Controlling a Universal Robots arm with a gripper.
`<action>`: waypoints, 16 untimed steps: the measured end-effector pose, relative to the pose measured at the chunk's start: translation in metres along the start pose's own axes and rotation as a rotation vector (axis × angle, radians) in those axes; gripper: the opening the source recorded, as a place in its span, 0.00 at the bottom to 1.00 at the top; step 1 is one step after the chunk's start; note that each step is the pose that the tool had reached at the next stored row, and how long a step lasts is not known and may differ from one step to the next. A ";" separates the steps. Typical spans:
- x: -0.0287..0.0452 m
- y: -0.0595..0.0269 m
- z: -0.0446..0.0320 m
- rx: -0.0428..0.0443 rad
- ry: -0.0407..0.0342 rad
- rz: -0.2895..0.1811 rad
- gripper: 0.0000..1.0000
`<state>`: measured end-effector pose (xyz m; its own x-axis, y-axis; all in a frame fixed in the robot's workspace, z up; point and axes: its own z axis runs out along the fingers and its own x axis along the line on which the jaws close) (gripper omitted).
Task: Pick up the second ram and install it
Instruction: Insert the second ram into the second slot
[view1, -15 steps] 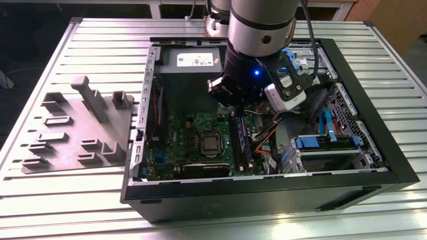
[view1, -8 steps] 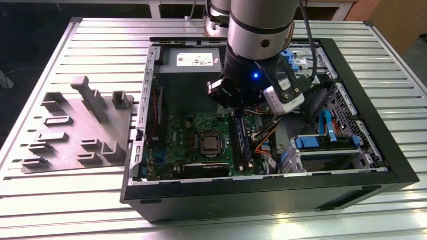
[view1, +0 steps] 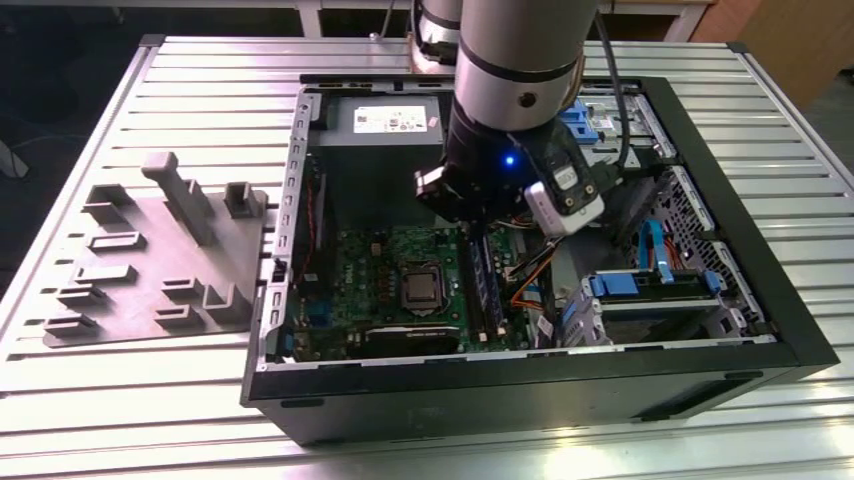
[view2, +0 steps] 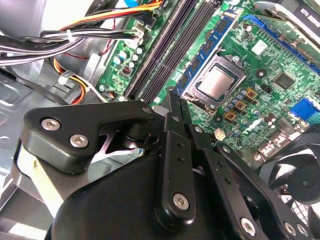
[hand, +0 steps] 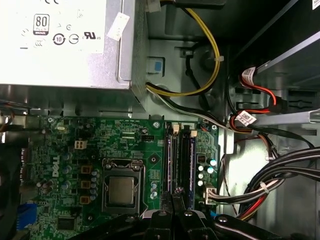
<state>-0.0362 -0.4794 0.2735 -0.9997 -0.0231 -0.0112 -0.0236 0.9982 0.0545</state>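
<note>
The ram (hand: 191, 165) is a long narrow stick with a bluish edge. It stands in one of the two parallel slots on the green motherboard (hand: 125, 145), beside the processor socket. In the exterior view the ram (view1: 490, 290) runs toward the case front. My gripper (view2: 172, 97) hangs low inside the open case with its two fingers pressed together and nothing visible between them. Its tips (hand: 177, 195) hover at one end of the slots, close above them. I cannot tell whether they touch the stick. In the exterior view the gripper (view1: 467, 228) is mostly hidden behind the wrist.
The black computer case (view1: 534, 375) lies open on a slatted metal table. A silver power supply (hand: 60, 45) and bundled cables (hand: 260, 125) crowd the space around the slots. A fan (view2: 300, 180) sits near the board. A grey fixture block (view1: 160, 250) stands at the exterior view's left.
</note>
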 end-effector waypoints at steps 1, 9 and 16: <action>0.0000 0.0000 0.0010 -0.0001 0.0000 0.000 0.12; -0.0002 -0.0006 0.0105 -0.0002 0.0000 0.000 0.12; -0.0040 -0.0010 0.0165 -0.0002 0.0000 0.000 0.12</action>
<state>-0.0320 -0.4794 0.2570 -0.9997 -0.0230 -0.0112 -0.0236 0.9982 0.0547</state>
